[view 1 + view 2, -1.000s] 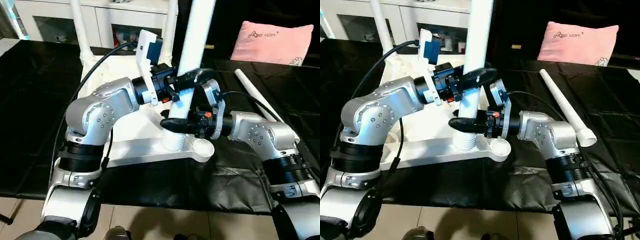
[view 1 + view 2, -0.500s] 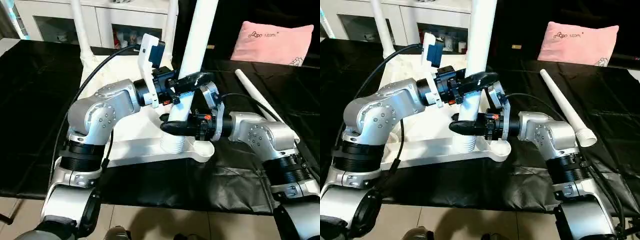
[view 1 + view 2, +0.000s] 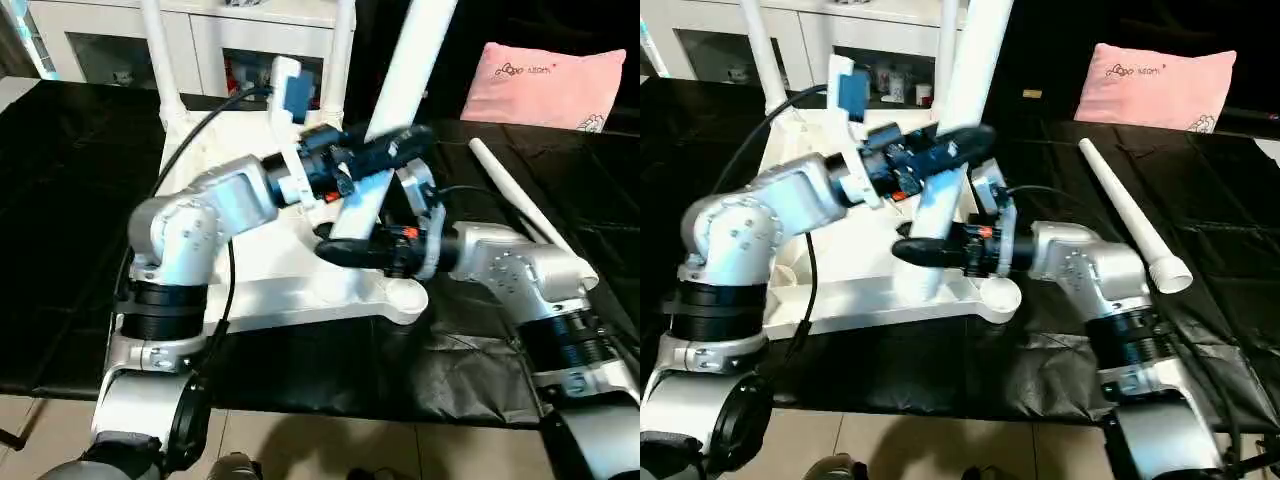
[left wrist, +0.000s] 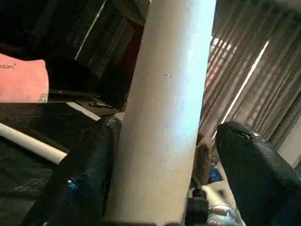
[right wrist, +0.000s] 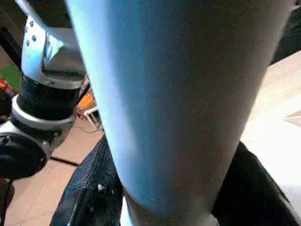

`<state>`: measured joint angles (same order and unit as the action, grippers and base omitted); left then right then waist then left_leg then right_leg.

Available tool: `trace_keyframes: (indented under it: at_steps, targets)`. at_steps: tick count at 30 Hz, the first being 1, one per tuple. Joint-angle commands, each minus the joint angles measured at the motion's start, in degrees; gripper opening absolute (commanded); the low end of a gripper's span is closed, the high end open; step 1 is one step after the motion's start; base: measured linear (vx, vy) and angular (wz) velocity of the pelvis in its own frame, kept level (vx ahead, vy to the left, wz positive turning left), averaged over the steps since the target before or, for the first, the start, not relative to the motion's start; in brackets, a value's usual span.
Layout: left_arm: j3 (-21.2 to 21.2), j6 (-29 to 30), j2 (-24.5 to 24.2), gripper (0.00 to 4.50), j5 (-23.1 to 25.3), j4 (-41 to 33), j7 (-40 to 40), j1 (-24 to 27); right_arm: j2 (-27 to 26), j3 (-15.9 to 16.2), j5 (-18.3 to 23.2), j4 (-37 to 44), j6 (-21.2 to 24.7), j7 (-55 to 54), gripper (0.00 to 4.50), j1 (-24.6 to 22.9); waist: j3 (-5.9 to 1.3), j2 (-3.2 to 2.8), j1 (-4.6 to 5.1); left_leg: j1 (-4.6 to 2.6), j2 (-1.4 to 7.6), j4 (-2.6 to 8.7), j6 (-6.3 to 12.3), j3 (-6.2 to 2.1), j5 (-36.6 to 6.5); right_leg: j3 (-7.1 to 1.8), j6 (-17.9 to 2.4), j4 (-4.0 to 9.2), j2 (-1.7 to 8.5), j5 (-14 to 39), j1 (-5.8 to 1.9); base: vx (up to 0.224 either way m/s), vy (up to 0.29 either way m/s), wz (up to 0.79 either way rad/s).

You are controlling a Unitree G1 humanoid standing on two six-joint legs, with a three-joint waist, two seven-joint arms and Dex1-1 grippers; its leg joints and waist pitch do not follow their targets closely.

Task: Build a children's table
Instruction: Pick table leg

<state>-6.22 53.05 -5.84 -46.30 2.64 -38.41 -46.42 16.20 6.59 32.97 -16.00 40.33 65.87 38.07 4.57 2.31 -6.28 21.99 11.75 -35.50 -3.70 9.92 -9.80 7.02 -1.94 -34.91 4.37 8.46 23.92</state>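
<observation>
The right pincer is gripping one white leg (image 3: 395, 110) at the frame's centre: the left pincer (image 3: 385, 155) opening higher up, the right pincer (image 3: 345, 250) clenched low, and since a second ago the leg is tilting further toward the upper right, its foot nearing the corner socket (image 3: 405, 295) of the upturned tabletop (image 3: 270, 265), so seating looks underway. Head views are showing a spare leg (image 3: 1130, 215) lying right of centre, while the left wrist view is showing the black fingers (image 4: 91, 169) flanking the tube.

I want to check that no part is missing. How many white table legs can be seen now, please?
4. Two legs stand upright at the far corners; one leg is held, tilted, by the right gripper over the tabletop; one leg lies on the black cloth to the right.
</observation>
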Motion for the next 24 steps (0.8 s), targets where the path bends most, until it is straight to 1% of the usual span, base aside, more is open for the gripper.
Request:
trace_keyframes:
  at_steps: [1,2,4,5,6,7,8,9,10,11,12,13,14,16,17,18,19,20,21,22,23,24]
  targets:
    - [0.34,0.55,2.36,3.78,-3.93,-2.51,-0.2,-2.48,-0.59,-4.0,-0.36,-2.92,0.23,-5.7,1.98,0.45,-5.33,0.05,0.1,-0.83,1.63,3.78,0.0,-0.43,-8.75,-3.26,-6.35,4.62,4.13,19.27,-3.86,0.0,0.0,0.0]
    - [-0.77,-0.71,3.03,3.78,-3.81,-1.61,0.89,-3.0,-1.47,-5.07,-0.17,-3.51,-0.01,-7.57,1.98,0.7,-5.33,0.02,0.13,-0.83,1.6,3.76,-0.02,-0.4,-8.82,-3.28,-6.35,4.67,4.18,19.33,-3.85,0.0,0.0,0.0]
    - [-1.44,-1.28,3.39,3.97,-3.87,-1.15,1.6,-3.3,-1.92,-5.62,-0.12,-3.87,-0.1,-8.61,1.98,0.86,-5.28,0.04,0.07,-0.91,1.59,3.81,-0.29,-0.43,-9.08,-3.23,-6.07,4.75,4.18,20.1,-3.87,0.0,0.0,0.0]
    - [-2.94,-2.01,4.01,4.08,-4.42,0.06,2.81,-3.94,-2.64,-6.51,0.26,-4.17,-0.72,-9.64,1.98,0.98,-5.29,0.02,0.02,-0.88,1.48,3.77,-0.32,-0.36,-9.0,-3.28,-5.79,4.81,4.2,20.2,-3.88,0.0,0.0,0.0]
    - [-2.94,-2.01,4.01,4.08,-4.42,0.06,2.81,-3.94,-2.64,-6.51,0.26,-4.17,-0.72,-9.64,1.98,0.98,-5.28,0.07,0.03,-0.84,1.45,3.79,-0.36,-0.4,-9.12,-3.24,-5.72,4.82,4.21,20.36,-3.92,0.0,0.0,0.0]
    - [-4.77,-2.48,4.59,4.2,-5.54,1.21,3.82,-4.58,-3.49,-7.73,0.58,-4.6,-1.47,-11.58,1.98,1.18,-5.34,0.07,-0.01,-0.95,1.52,3.8,-0.42,-0.4,-8.91,-3.23,-5.65,4.78,4.23,20.27,-3.9,0.0,0.0,0.0]
    - [-6.69,-2.53,5.17,4.26,-7.14,1.96,4.62,-5.06,-3.94,-8.33,0.23,-4.65,-2.3,-13.22,1.98,1.19,-5.3,0.09,0.01,-0.91,1.48,3.78,-0.48,-0.31,-8.67,-3.29,-5.92,4.83,4.29,20.17,-3.8,0.0,0.0,0.0]
    - [-6.69,-2.53,5.17,4.28,-7.14,1.96,4.62,-5.06,-3.94,-8.33,0.23,-4.65,-2.3,-13.22,1.98,1.19,-5.47,0.04,-0.17,-0.97,1.47,3.73,-0.82,-0.35,-8.28,-3.23,-6.77,4.64,4.27,19.31,-3.84,0.0,0.0,0.0]
    - [-9.19,-2.14,5.63,4.28,-9.56,2.48,5.69,-5.48,-4.43,-9.01,-0.35,-4.1,-3.69,-15.16,1.96,0.74,-5.48,0.04,-0.15,-0.85,1.47,3.68,-0.85,-0.32,-8.13,-3.26,-7.04,4.52,4.22,18.6,-3.89,0.0,0.0,0.0]
    - [-9.57,-2.19,5.46,4.28,-9.87,2.31,5.64,-5.42,-4.46,-9.14,-0.6,-3.63,-4.64,-15.31,1.94,0.28,-5.46,0.14,-0.07,-0.77,1.46,3.72,-0.83,-0.34,-8.2,-3.24,-7.21,4.42,4.2,17.91,-4.0,0.0,0.0,0.0]
    - [-9.57,-2.19,5.46,4.28,-9.87,2.31,5.64,-5.42,-4.46,-9.14,-0.6,-3.63,-4.64,-15.31,1.93,0.28,-5.45,0.19,-0.02,-0.75,1.4,3.7,-0.56,-0.29,-8.35,-3.28,-6.91,4.41,4.15,17.79,-4.02,0.0,0.0,0.0]
    - [-9.65,-2.38,4.98,4.28,-9.16,1.9,5.37,-5.24,-4.53,-9.52,-0.92,-2.91,-5.91,-15.54,1.93,-0.51,-5.35,0.25,0.06,-0.63,1.28,3.73,-0.23,-0.25,-8.31,-3.26,-6.3,4.55,4.09,18.37,-4.15,0.0,0.0,0.0]
    - [-9.57,-2.5,4.73,4.28,-8.78,1.77,5.24,-5.15,-4.5,-9.63,-1.04,-2.68,-6.31,-15.61,1.93,-0.79,-5.34,0.22,0.02,-0.68,1.32,3.75,-0.19,-0.25,-8.33,-3.27,-5.81,4.65,4.14,18.83,-4.11,0.0,0.0,0.0]
    - [-9.15,-3.13,3.49,4.28,-7.02,1.09,4.59,-4.55,-4.35,-10.29,-1.54,-1.58,-7.53,-16.92,1.93,-2.04,-5.26,0.18,0.26,-0.74,1.32,3.84,-0.23,-0.33,-8.16,-3.24,-4.29,4.77,3.97,20.11,-4.04,0.0,0.0,0.0]
    - [-7.03,-4.66,1.31,4.28,-3.91,0.21,2.91,-3.35,-3.99,-10.56,-2.23,-0.58,-8.32,-17.77,1.93,-3.05,-5.24,-0.1,0.24,-0.89,1.4,4.0,-0.18,-0.48,-8.38,-3.19,-3.83,5.03,4.04,20.88,-3.95,0.0,0.0,0.0]
    - [-1.77,-7.74,-3.38,4.28,2.69,-1.21,-0.89,-0.37,-3.01,-10.89,-4.1,1.46,-9.56,-19.95,1.93,-4.96,-5.3,-0.29,0.47,-1.0,1.66,4.18,-0.56,-0.7,-8.77,-3.21,-3.23,4.92,4.06,20.99,-3.9,0.0,0.0,0.0]
    - [1.03,-9.37,-5.74,4.28,5.99,-1.85,-2.64,1.27,-2.58,-11.08,-5.05,2.43,-10.65,-20.84,1.93,-5.95,-5.18,-0.41,0.56,-1.06,1.66,4.3,-0.65,-0.75,-8.9,-3.26,-2.44,5.13,3.99,21.37,-3.75,0.0,0.0,0.0]
    - [3.23,-10.32,-7.72,4.28,7.95,-2.24,-3.87,2.78,-2.05,-11.18,-6.02,3.25,-11.59,-21.97,1.93,-6.84,-5.17,-0.58,0.71,-1.23,1.7,4.4,-1.17,-0.79,-9.27,-3.34,-1.66,5.07,4.03,21.78,-3.59,0.0,0.0,0.0]
    - [5.19,-11.29,-9.47,4.28,9.7,-2.68,-4.95,4.18,-1.6,-11.26,-7.13,3.91,-12.51,-23.31,1.93,-7.63,-5.24,-0.72,0.97,-1.28,1.6,4.33,-1.76,-0.65,-9.34,-3.37,-1.69,4.97,3.96,21.53,-3.62,0.0,0.0,0.0]
    - [6.57,-11.89,-10.78,4.28,10.38,-3.07,-5.43,5.19,-1.3,-11.26,-7.82,4.45,-13.2,-24.42,1.93,-8.28,-5.31,-0.89,1.11,-1.33,1.51,4.23,-2.09,-0.56,-9.73,-3.39,-2.55,4.84,3.89,21.01,-3.63,0.0,0.0,0.0]
    - [7.35,-12.24,-11.51,4.28,10.79,-3.32,-5.77,5.82,-1.09,-11.27,-8.18,4.82,-13.48,-24.97,1.93,-8.7,-5.26,-0.93,1.16,-1.43,1.56,4.24,-2.19,-0.52,-10.48,-3.39,-3.52,4.86,3.89,20.7,-3.54,0.0,0.0,0.0]
    - [9.54,-13.37,-13.19,4.28,12.41,-3.71,-7.01,7.18,-0.48,-11.05,-9.33,5.57,-13.92,-25.94,1.93,-9.63,-5.15,-1.06,1.2,-1.42,1.53,4.34,-2.23,-0.62,-11.17,-3.33,-3.68,4.93,3.82,21.07,-3.5,0.0,0.0,0.0]
